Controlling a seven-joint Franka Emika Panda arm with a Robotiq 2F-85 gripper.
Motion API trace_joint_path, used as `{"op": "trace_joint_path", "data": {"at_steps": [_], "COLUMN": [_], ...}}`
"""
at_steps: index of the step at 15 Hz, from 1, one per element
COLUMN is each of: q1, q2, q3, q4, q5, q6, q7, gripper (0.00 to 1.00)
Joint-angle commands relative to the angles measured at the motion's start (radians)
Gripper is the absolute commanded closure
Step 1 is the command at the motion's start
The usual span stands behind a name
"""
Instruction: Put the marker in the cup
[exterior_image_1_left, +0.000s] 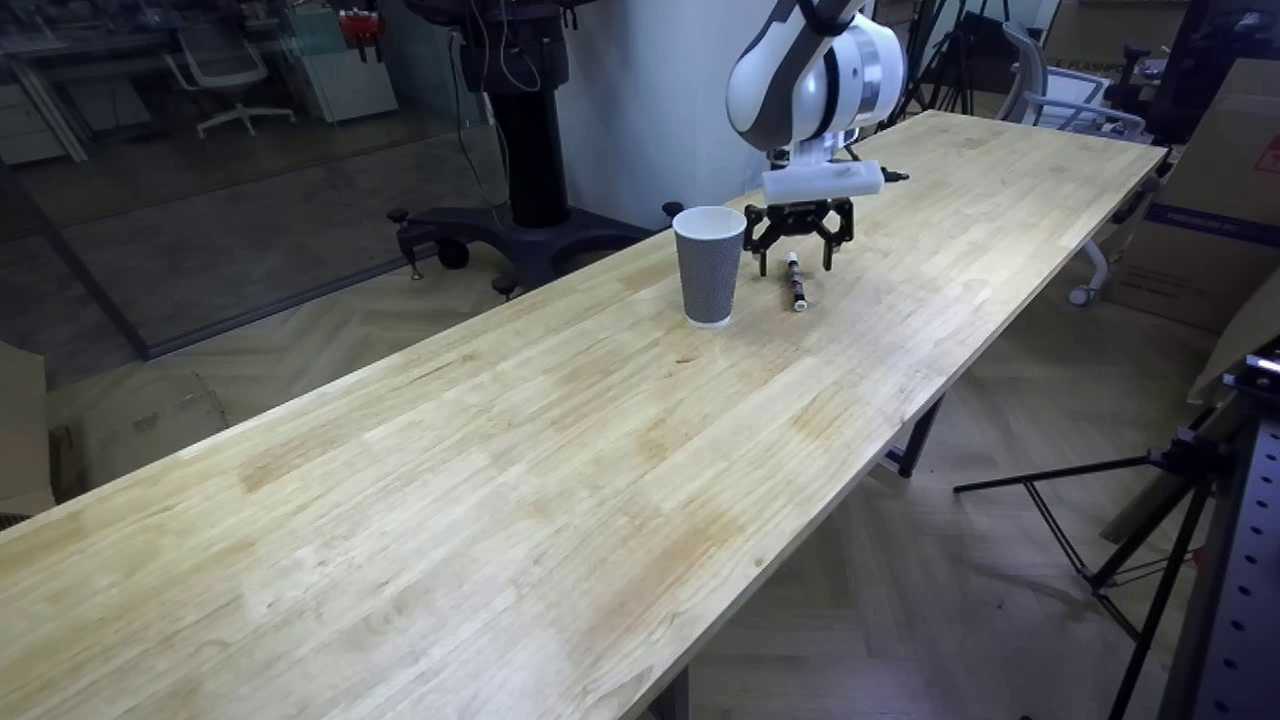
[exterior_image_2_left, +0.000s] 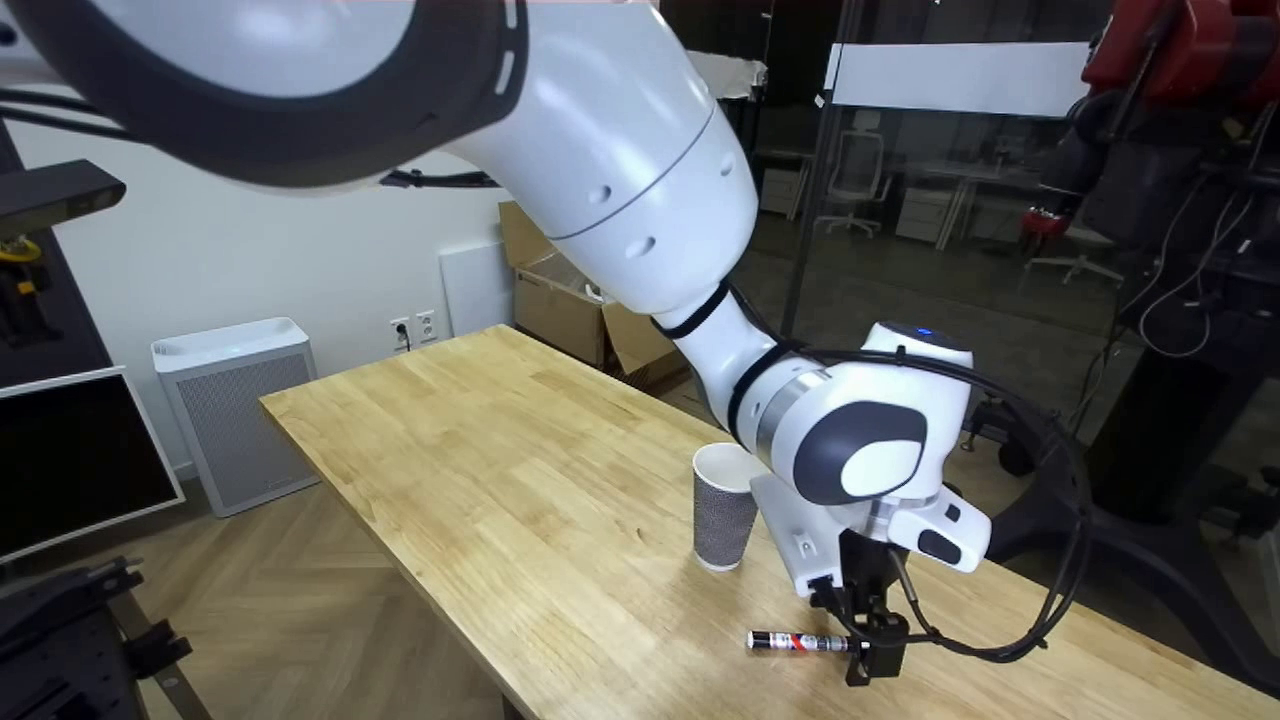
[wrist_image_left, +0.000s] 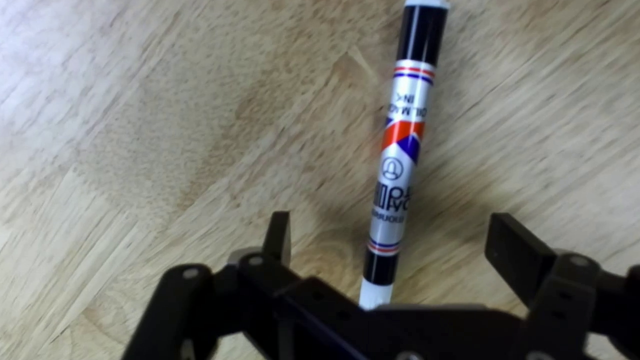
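Observation:
The marker (exterior_image_1_left: 797, 287) lies on the wooden table, black at its ends with a white, red and blue label. It also shows in an exterior view (exterior_image_2_left: 795, 641) and in the wrist view (wrist_image_left: 402, 150). My gripper (exterior_image_1_left: 796, 268) is open, with one finger on each side of the marker's white-tipped end. In the wrist view the gripper (wrist_image_left: 393, 237) hides the very tip, and neither finger touches the marker. The grey cup (exterior_image_1_left: 709, 270) with a white rim stands upright beside the gripper and marker. It also shows in an exterior view (exterior_image_2_left: 723, 520) but is out of the wrist view.
The long wooden table (exterior_image_1_left: 480, 480) carries the cup and marker. The cup stands near the table's edge, on the side of a black wheeled stand (exterior_image_1_left: 535, 215). The arm's white wrist part (exterior_image_2_left: 800, 530) is close to the cup. A cable loops beside the gripper.

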Motion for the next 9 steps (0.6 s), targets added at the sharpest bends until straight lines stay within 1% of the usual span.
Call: {"op": "trace_joint_path", "data": {"at_steps": [1,2,7,9], "q1": [-0.014,-0.015,-0.024,-0.026], "q2": [0.038,0.040,0.039,0.039], "q3": [0.008,0.009,0.024,0.029], "q4": [0.067,0.067,0.078,0.081], "q5": [0.005,0.007,0.017,0.022], "q6": [-0.027,-0.024,-0.013,-0.011], "q7": [0.021,0.021,0.018,0.018], "gripper": [0.26,0.32,0.69,0.81]}}
